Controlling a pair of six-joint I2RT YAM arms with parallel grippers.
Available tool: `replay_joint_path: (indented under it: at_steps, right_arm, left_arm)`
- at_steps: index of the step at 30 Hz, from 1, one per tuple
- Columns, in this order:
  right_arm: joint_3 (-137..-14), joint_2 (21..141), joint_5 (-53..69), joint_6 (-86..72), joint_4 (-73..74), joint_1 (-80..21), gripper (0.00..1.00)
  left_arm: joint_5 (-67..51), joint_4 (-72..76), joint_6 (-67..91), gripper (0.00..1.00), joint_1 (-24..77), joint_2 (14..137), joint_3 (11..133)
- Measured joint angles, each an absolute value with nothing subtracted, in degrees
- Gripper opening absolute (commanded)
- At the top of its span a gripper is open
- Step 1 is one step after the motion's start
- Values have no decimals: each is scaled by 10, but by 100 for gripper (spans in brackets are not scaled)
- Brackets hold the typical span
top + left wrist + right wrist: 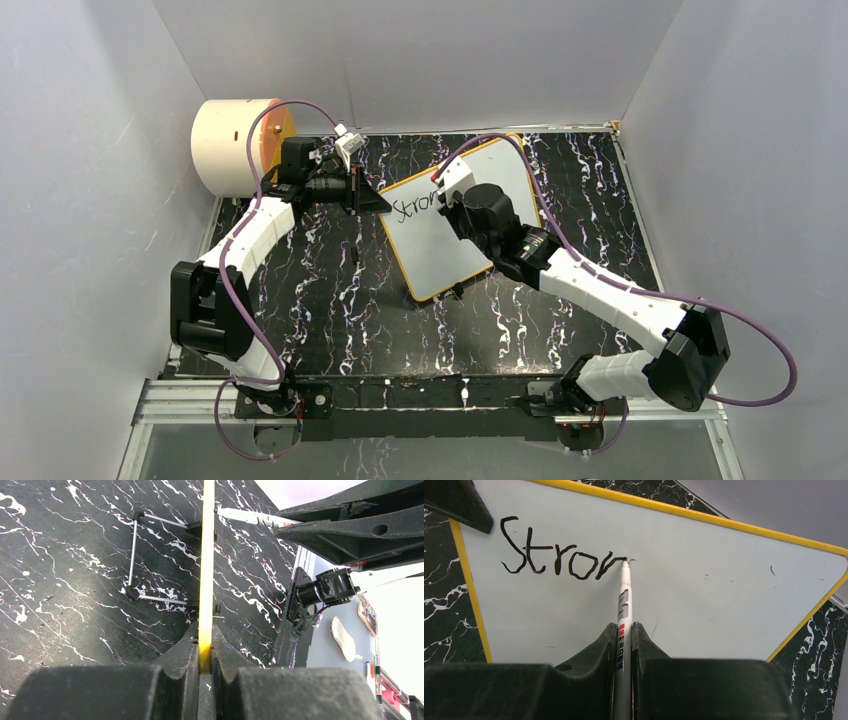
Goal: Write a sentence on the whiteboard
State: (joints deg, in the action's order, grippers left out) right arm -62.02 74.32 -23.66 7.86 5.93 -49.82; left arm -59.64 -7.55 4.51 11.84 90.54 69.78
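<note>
While the right gripper [624, 630] clamps the marker [624, 592], tip touching the whiteboard [714, 600] after "Stron", the left gripper [205, 647] pinches the board's yellow edge on the marbled table [65, 580]; most of the sentence looks unwritten

One whiteboard [440, 255] is showing on the one table [330, 290], carrying five written letters. One marker [624, 600] and one cream cylinder [228, 147] are showing too. Two grippers are appearing, the left gripper [204, 647] and the right gripper [624, 632].

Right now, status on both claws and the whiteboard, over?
Left claw shut on whiteboard frame. Right claw shut on marker, tip on board after "Stron". Board ahead of tip unobstructed.
</note>
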Motion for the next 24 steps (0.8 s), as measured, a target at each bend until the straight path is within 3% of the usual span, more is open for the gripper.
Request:
replay_joint_path:
  at_steps: [24]
  right_arm:
    - [-620, 736, -220, 60, 105, -491, 0]
  left_arm:
    - [-598, -76, 45, 0, 118, 905, 698]
